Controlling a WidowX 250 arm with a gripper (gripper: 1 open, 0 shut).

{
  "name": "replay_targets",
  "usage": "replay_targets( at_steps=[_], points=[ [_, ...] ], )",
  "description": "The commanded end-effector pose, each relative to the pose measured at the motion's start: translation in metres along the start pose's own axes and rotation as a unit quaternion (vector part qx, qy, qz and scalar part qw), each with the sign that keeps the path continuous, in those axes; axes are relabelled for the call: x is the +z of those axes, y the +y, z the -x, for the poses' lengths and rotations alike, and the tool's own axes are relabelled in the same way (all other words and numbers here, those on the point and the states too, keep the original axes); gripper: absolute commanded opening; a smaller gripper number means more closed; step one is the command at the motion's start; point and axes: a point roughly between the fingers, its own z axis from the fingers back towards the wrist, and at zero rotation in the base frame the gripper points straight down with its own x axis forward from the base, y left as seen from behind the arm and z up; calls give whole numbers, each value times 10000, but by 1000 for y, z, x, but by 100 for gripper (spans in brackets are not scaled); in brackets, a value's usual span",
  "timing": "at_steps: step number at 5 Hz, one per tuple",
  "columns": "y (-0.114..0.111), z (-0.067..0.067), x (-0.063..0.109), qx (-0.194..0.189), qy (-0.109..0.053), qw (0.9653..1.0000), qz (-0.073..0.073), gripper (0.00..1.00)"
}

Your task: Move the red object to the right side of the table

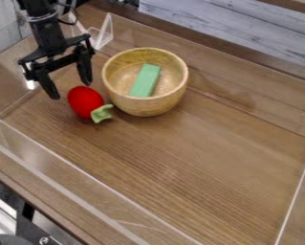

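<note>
Gripper (67,81) hangs over the far left of the table (206,163), its two black fingers spread wide with nothing between them. The red object (83,100) lies just below it, toward five o'clock, green tip pointing to the lower right, past the wooden bowl (145,82). A green block (147,79) lies inside the bowl.
</note>
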Motion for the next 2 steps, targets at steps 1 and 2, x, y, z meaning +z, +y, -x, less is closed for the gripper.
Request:
replay_targets(
  at_steps=[1, 2],
  points=[
    [3, -5, -1, 364, -273, 9989, 126, 100],
    [-5, -2, -6, 111, -281, 9995, 20, 100]
  ],
)
